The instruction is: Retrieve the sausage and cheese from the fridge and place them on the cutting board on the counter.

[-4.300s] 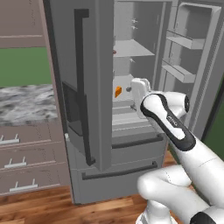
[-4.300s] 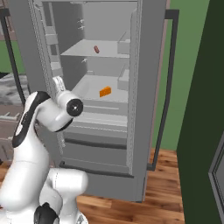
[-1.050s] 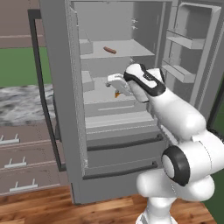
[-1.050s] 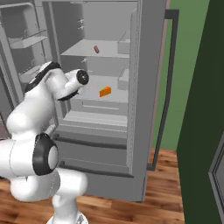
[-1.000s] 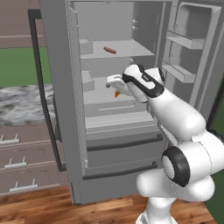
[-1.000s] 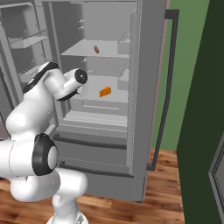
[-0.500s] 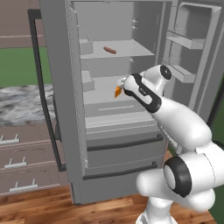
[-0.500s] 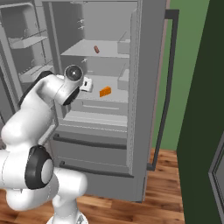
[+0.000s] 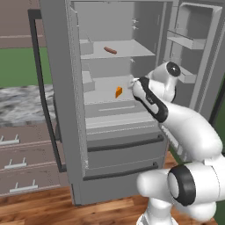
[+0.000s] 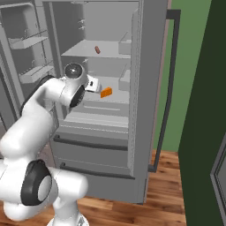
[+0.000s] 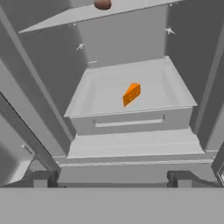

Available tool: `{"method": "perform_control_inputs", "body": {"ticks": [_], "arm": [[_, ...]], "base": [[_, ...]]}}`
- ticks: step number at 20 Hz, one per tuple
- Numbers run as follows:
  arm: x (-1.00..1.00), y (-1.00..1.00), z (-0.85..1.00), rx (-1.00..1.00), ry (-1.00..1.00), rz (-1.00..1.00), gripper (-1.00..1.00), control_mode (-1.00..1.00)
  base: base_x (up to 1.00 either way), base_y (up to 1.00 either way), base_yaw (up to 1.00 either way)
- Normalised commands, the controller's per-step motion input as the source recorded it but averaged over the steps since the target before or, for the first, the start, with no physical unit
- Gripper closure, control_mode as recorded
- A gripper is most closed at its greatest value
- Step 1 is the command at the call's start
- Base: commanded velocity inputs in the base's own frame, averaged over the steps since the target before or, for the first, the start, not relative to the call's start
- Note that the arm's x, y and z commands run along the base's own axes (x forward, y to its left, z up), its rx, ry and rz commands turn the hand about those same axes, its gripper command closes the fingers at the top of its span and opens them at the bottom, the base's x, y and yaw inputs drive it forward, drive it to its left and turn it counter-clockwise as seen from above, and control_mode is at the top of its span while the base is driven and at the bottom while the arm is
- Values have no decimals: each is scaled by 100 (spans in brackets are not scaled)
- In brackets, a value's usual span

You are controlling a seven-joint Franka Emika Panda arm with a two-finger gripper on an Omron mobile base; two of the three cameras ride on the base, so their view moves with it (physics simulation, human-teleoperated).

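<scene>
The grey fridge (image 9: 61, 88) stands with both doors open. The reddish-brown sausage (image 9: 110, 50) lies on the upper shelf and shows at the top edge of the hand view, sausage (image 11: 103, 4). The orange cheese (image 9: 118, 92) wedge sits alone on the shelf below, cheese (image 10: 106, 92), cheese (image 11: 131, 94). My gripper (image 11: 111, 178) is open, its fingertips (image 11: 43, 177) spread wide, and it hangs just in front of the cheese shelf, short of the wedge and touching nothing. In the base views the gripper (image 10: 92, 84) is still short of the cheese. The cutting board is out of view.
The marbled counter (image 9: 17, 101) over brown drawers (image 9: 13, 162) lies left of the fridge. The left fridge door (image 9: 44, 88) with its dark handle juts toward me; the right door (image 9: 193, 48) carries bins. A dark green wall (image 10: 198, 110) closes the right side.
The arm has rolled its wrist and drawn the hand slightly back from the shelf, so it now points straight at the cheese. Cheese and sausage have not moved.
</scene>
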Motion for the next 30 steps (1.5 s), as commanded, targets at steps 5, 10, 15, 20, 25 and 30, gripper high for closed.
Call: {"method": "perform_control_inputs", "body": {"ticks": [5, 10, 15, 20, 25, 30], "arm": [[-52, -40, 28, -22, 0, -20, -100, -100], [-10, -15, 35, -12, -3, -4, -100, -100], [-29, -12, 14, -1, -7, 2, -100, -100], [-88, -17, 8, -2, 0, 17, -100, -100], [-89, -2, 11, -7, 0, 7, -100, -100], [-78, 0, 22, -8, 1, -8, -100, -100]], "base": [[0, 0, 0], [0, 0, 0], [0, 0, 0], [0, 0, 0], [0, 0, 0], [0, 0, 0]]}}
